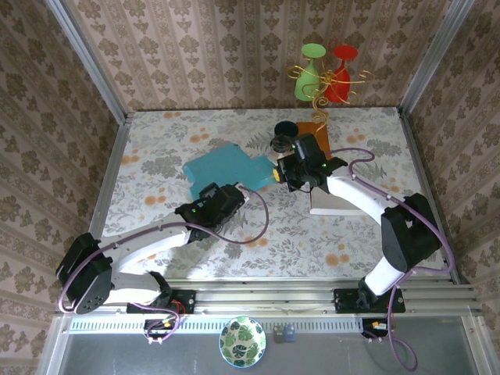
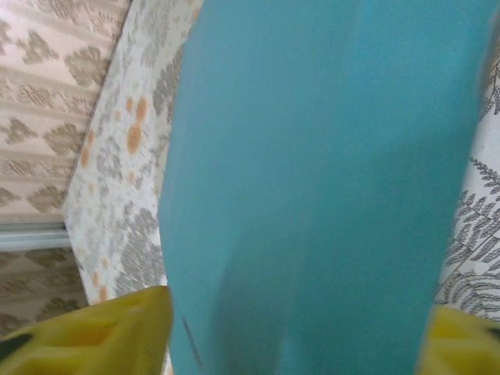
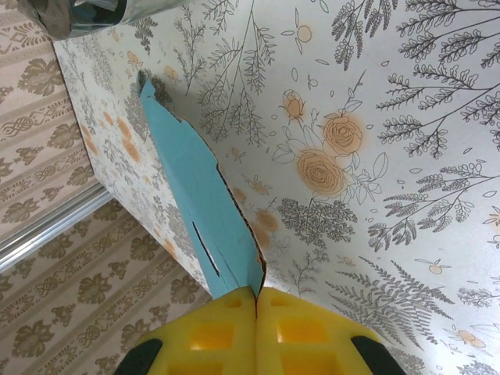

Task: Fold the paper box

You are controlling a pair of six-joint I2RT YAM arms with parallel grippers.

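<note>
Top view: left gripper (image 1: 247, 194) sat at the near edge of the teal paper box (image 1: 225, 167). Most of the unfolded sheet ran away from it, to its far side, over the floral table (image 1: 156, 156). Jaw state not readable from up there. Right gripper (image 1: 279, 176) was at the sheet's right corner, just right of the left gripper, the two close but apart. Past the right gripper stood a dark cup (image 1: 284, 133) and an orange block (image 1: 314, 130), and further back a wire stand (image 1: 324, 78) with a green and a red cup. A white block (image 1: 332, 205) lay near side of the right gripper, beside its arm. Left wrist view: left gripper (image 2: 289, 344) had its yellow fingers (image 2: 101, 332) spread wide, and the paper box (image 2: 312, 172) spanned the gap between them and ran straight ahead, blurred. Couldn't tell whether either pad touched it. Right wrist view: right gripper (image 3: 256, 312) had its fingers (image 3: 203, 336) pressed together, pinching a corner of the paper box (image 3: 195, 203). The sheet rose edge-on ahead and left of the fingertips, tilted off the table (image 3: 391, 156), with a slit showing near the pinched corner.
</note>
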